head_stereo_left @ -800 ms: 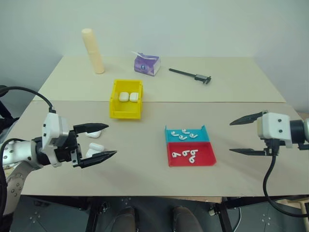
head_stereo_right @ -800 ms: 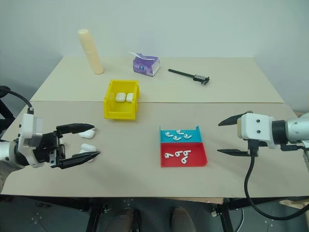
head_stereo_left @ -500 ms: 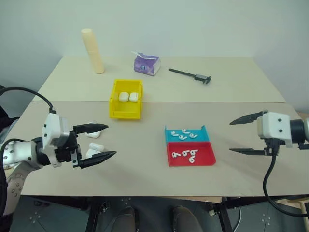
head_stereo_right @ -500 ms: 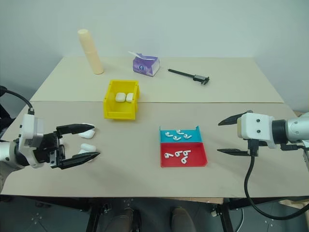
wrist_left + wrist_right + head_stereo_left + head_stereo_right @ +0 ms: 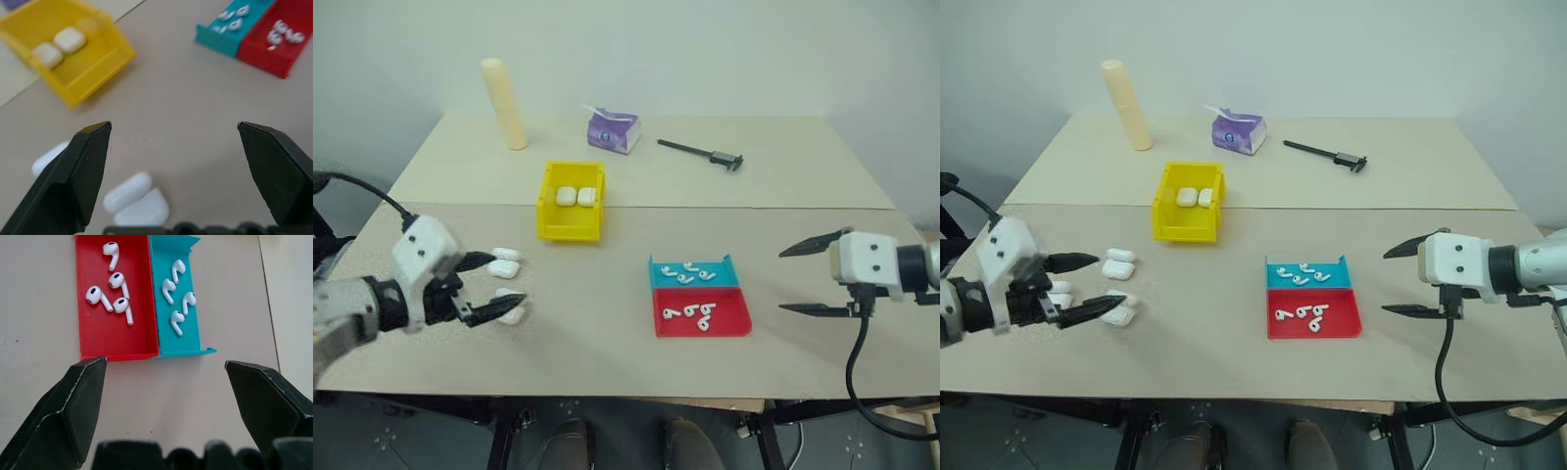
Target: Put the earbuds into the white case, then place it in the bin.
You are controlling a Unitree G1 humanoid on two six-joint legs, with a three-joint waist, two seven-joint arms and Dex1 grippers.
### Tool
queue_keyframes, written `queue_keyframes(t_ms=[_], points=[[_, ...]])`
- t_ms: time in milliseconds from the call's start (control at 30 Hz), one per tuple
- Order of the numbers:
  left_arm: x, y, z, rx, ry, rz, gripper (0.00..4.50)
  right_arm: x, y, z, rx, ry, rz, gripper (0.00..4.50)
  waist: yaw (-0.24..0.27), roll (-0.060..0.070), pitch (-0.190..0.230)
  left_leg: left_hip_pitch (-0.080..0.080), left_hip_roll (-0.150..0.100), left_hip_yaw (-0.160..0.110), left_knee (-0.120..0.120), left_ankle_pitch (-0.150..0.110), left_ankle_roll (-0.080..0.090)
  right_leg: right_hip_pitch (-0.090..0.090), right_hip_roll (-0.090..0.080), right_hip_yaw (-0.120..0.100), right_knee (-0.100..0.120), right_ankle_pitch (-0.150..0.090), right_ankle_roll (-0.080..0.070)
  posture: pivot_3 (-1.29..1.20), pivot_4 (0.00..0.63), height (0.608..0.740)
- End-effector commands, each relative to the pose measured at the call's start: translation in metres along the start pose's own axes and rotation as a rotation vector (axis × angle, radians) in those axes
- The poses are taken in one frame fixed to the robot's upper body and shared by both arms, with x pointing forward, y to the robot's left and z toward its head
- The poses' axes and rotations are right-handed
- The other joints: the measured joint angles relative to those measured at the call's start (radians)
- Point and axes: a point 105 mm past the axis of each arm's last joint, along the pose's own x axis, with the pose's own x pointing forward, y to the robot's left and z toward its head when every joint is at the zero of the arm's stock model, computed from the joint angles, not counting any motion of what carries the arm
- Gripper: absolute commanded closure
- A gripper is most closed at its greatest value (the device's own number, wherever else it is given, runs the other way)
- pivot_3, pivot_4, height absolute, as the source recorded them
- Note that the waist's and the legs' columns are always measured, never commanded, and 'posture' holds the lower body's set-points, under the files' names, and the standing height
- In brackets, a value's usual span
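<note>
White cases [image 5: 506, 265] lie under our left gripper [image 5: 499, 286] — jaws apart, empty. Our right gripper [image 5: 808, 278], at three o'clock from the earbuds [image 5: 690, 293], also gapes — holding nothing.

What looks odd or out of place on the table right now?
Little stands out. The cream cylinder at the back stands straight. The earbuds lie jumbled but inside the red tray and teal tray. Two white cases sit neatly in the yellow bin. Nothing is spilled.
</note>
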Motion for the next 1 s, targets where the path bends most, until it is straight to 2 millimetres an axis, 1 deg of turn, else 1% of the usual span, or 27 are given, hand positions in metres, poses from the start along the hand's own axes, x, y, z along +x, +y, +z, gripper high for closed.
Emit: queue_keyframes(t_ms=[33,133,200,300,333,367,500,567,667,767,833,900,1000], points=[[-0.017,0.026,-0.005,-0.176,0.172,0.143,0.00,-0.004,0.001,0.002,-0.006,0.026,-0.011,0.04,0.000,0.000,0.000,0.000,0.000,0.000,0.000,0.000,0.000,0.000,0.000,0.000,0.000,0.000,0.000,0.00,0.150,0.740],[-0.027,0.050,-0.009,-0.310,0.252,0.259,0.00,0.000,0.007,-0.004,0.005,0.056,-0.001,0.04,-0.001,0.000,0.000,-0.001,-0.001,0.000,0.000,0.000,0.000,-0.001,0.000,0.000,0.000,0.000,0.000,0.00,0.150,0.740],[-0.036,0.058,-0.017,-0.354,0.331,0.290,0.00,0.002,0.009,-0.006,0.014,0.062,0.000,0.04,-0.006,0.000,0.000,-0.001,-0.001,0.000,0.000,0.000,0.000,-0.001,0.001,0.000,0.001,0.000,0.000,0.00,0.150,0.740],[-0.048,0.080,-0.034,-0.454,0.400,0.398,0.00,0.007,0.010,-0.007,0.029,0.056,-0.006,0.04,-0.012,-0.001,0.000,-0.001,0.000,0.001,-0.001,0.000,0.000,-0.003,0.000,0.002,0.001,0.000,0.000,0.00,0.150,0.740],[-0.048,0.086,-0.041,-0.507,0.407,0.412,0.00,0.010,0.012,-0.008,0.037,0.053,-0.001,0.04,-0.010,-0.001,0.000,0.000,0.000,0.001,-0.001,0.000,0.000,-0.003,0.000,0.002,0.003,0.000,-0.001,0.00,0.150,0.740],[-0.046,0.089,-0.045,-0.541,0.410,0.416,0.00,0.012,0.013,-0.008,0.042,0.051,0.003,0.04,-0.008,-0.001,0.001,0.001,0.000,0.002,-0.001,0.000,0.000,-0.003,0.000,0.002,0.004,-0.001,-0.001,0.00,0.150,0.740],[-0.036,0.083,-0.051,-0.580,0.467,0.343,0.00,0.019,0.013,-0.012,0.045,0.059,0.015,0.04,-0.002,-0.002,0.001,0.001,-0.001,0.005,0.000,0.000,-0.001,-0.003,0.000,0.001,0.007,-0.002,-0.003,0.00,0.150,0.740],[-0.030,0.088,-0.057,-0.651,0.492,0.325,0.00,0.023,0.010,-0.012,0.044,0.060,0.012,0.04,0.001,-0.002,0.001,0.000,-0.001,0.005,0.000,0.000,-0.001,-0.004,0.000,0.001,0.007,-0.002,-0.003,0.00,0.150,0.740],[-0.021,0.090,-0.064,-0.707,0.547,0.296,0.00,0.025,0.009,-0.011,0.037,0.055,0.016,0.04,0.005,-0.002,0.001,-0.001,-0.001,0.005,0.000,0.000,-0.001,-0.004,0.000,0.000,0.007,-0.002,-0.003,0.00,0.150,0.740],[-0.016,0.095,-0.069,-0.715,0.603,0.309,0.00,0.027,0.008,-0.010,0.038,0.048,0.008,0.04,0.008,-0.002,0.001,-0.001,-0.001,0.006,0.000,0.000,-0.001,-0.004,0.000,0.000,0.006,-0.002,-0.003,0.00,0.150,0.740],[-0.010,0.096,-0.070,-0.663,0.637,0.293,0.00,0.029,0.009,-0.010,0.039,0.049,0.007,0.04,0.008,-0.003,0.001,-0.002,-0.001,0.006,0.000,0.000,-0.001,-0.004,0.001,0.000,0.007,-0.002,-0.003,0.00,0.150,0.740],[-0.005,0.099,-0.069,-0.664,0.645,0.275,0.00,0.028,0.011,-0.011,0.043,0.052,0.004,0.04,0.009,-0.003,0.001,-0.002,-0.001,0.006,0.001,0.000,-0.001,-0.004,0.001,0.000,0.007,-0.002,-0.003,0.00,0.150,0.740],[0.001,0.111,-0.066,-0.695,0.630,0.302,0.00,0.027,0.014,-0.012,0.057,0.056,-0.005,0.04,0.014,-0.003,0.001,-0.002,-0.002,0.005,0.001,0.000,-0.001,-0.003,0.001,0.000,0.007,-0.002,-0.003,0.00,0.150,0.740]])
